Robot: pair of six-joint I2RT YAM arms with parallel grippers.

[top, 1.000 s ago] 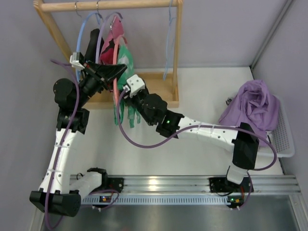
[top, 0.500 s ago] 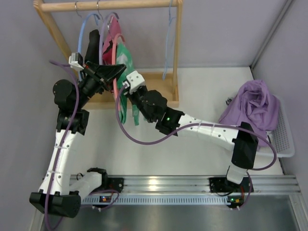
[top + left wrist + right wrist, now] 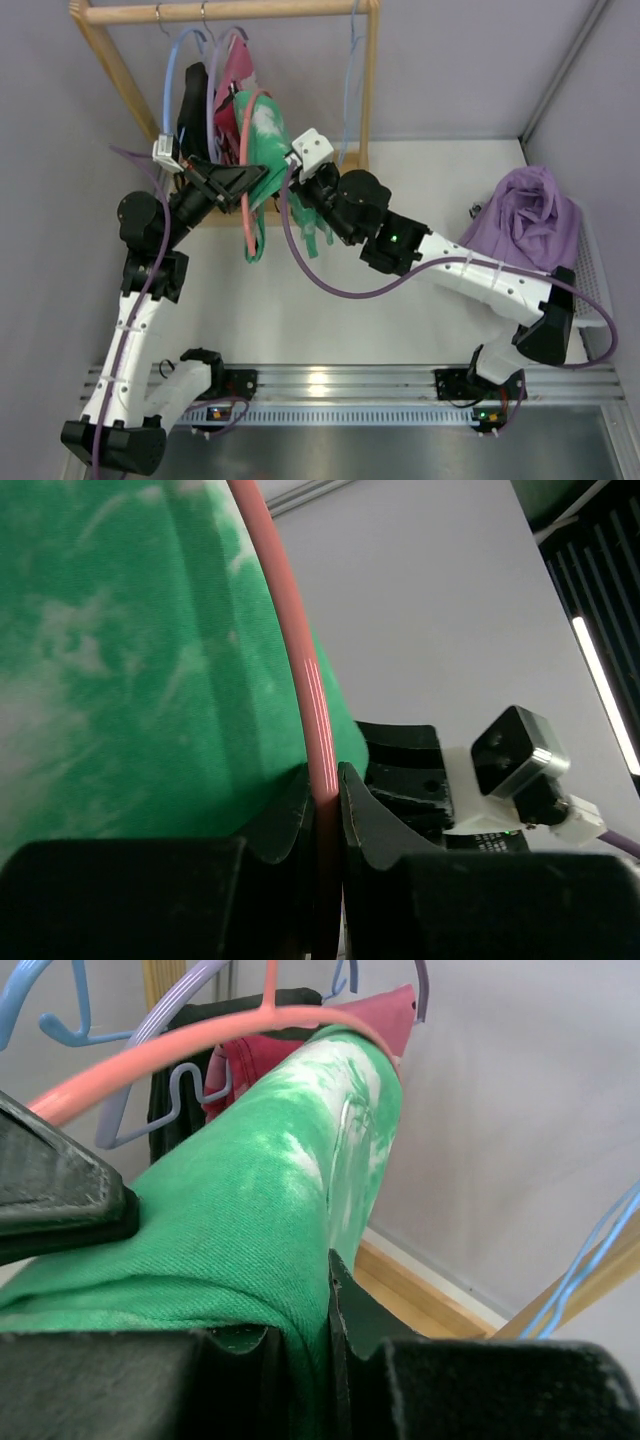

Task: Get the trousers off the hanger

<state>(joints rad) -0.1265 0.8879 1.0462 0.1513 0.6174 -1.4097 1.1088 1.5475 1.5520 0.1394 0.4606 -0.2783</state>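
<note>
The green trousers [image 3: 264,140] with whitish blotches drape over the salmon-pink hanger [image 3: 245,180] below the wooden rail. My left gripper [image 3: 243,178] is shut on the hanger's pink bar [image 3: 305,680], the green cloth [image 3: 130,670] right beside it. My right gripper [image 3: 297,172] is shut on a fold of the trousers [image 3: 270,1210] and holds them to the right of the hanger, whose pink arc [image 3: 150,1050] curves above the cloth. Green ends [image 3: 300,225] hang down below the grippers.
A wooden rack [image 3: 225,10] holds light blue hangers [image 3: 172,70], a lilac hanger [image 3: 213,80] and a pink-and-black garment [image 3: 236,70]. Another blue hanger [image 3: 352,80] hangs at the rack's right end. Purple cloth [image 3: 525,220] lies in a white basket [image 3: 595,290] at right.
My right gripper has moved up and to the right with the trousers, spreading the green cloth off to the hanger's right. The left gripper and hanger shifted slightly right and down.
</note>
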